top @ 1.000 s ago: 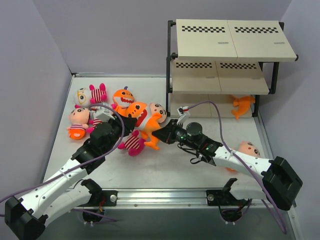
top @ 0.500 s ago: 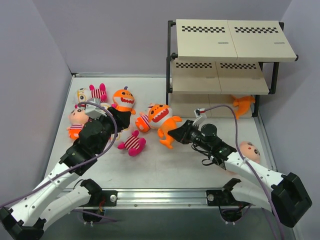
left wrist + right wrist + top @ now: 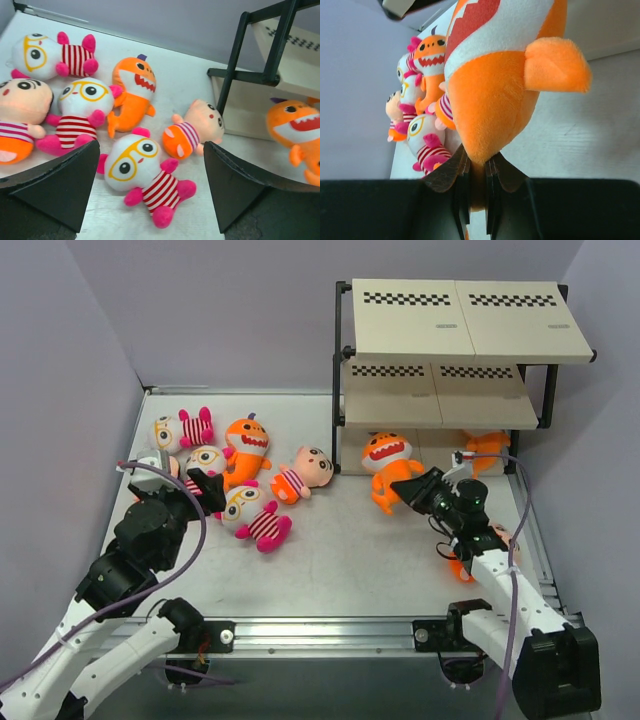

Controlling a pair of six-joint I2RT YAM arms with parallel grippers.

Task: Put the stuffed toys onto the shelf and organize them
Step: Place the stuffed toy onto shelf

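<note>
My right gripper [image 3: 418,490] [image 3: 477,172] is shut on the tail of an orange shark [image 3: 386,456] [image 3: 500,85], holding it in front of the left part of the shelf's [image 3: 460,325] bottom tier. A second shark [image 3: 486,448] lies under the shelf. My left gripper [image 3: 210,492] [image 3: 150,185] is open above a glasses toy [image 3: 250,516] [image 3: 142,172] and touches nothing. Near it lie a third shark [image 3: 247,441] [image 3: 132,92], a striped doll [image 3: 305,471] [image 3: 192,132] and two more glasses toys [image 3: 50,52] [image 3: 80,110]. Another doll [image 3: 20,115] is at the far left.
The shelf's black post [image 3: 235,65] stands right of the toy pile. A peach-headed doll [image 3: 503,536] lies partly hidden behind my right forearm. Grey walls close in the left and back sides; the table's metal rail [image 3: 320,622] runs along the near edge.
My right arm has carried the orange shark to the right, up to the shelf. My left gripper has opened wide and drawn back to the left, uncovering the toys.
</note>
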